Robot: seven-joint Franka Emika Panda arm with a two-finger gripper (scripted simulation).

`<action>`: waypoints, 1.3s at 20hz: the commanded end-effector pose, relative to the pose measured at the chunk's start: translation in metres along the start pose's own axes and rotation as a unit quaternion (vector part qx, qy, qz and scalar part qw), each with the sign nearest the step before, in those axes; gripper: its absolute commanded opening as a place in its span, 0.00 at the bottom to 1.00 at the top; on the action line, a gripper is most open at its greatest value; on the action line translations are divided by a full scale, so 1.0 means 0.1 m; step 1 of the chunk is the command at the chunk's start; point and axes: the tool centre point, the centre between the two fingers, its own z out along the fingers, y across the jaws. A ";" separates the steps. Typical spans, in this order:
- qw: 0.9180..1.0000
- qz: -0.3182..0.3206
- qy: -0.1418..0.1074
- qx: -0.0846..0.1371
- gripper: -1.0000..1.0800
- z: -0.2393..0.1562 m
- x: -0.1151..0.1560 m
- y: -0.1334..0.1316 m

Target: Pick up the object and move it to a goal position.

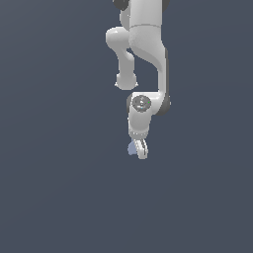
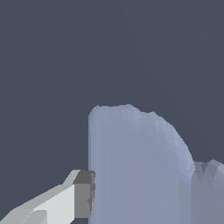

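One object (image 2: 135, 170) stands upright against the gripper (image 1: 141, 150) finger pad (image 2: 83, 194)

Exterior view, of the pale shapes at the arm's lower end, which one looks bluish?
The small pale blue-grey lump, just to the exterior view's left of the white gripper. The gripper and the arm are plain white.

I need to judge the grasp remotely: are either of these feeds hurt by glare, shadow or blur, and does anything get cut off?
Exterior view: flat, even light, no glare or cast shadows; the object is tiny and half hidden behind the gripper. Wrist view: sharp but very close, so the object fills the lower right of the frame and is cropped; only one finger pad shows, so the jaw state is unclear.
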 end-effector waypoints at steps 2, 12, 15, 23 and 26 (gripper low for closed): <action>1.000 0.000 -0.001 -0.011 0.00 0.10 0.00 0.09; 1.000 0.000 0.000 -0.001 0.00 -0.11 0.17 0.05; 1.000 0.000 0.000 -0.001 0.00 -0.23 0.36 0.11; 1.000 0.001 -0.001 -0.005 0.00 -0.75 1.13 0.34; 1.000 0.001 -0.001 -0.006 0.00 -0.96 1.45 0.43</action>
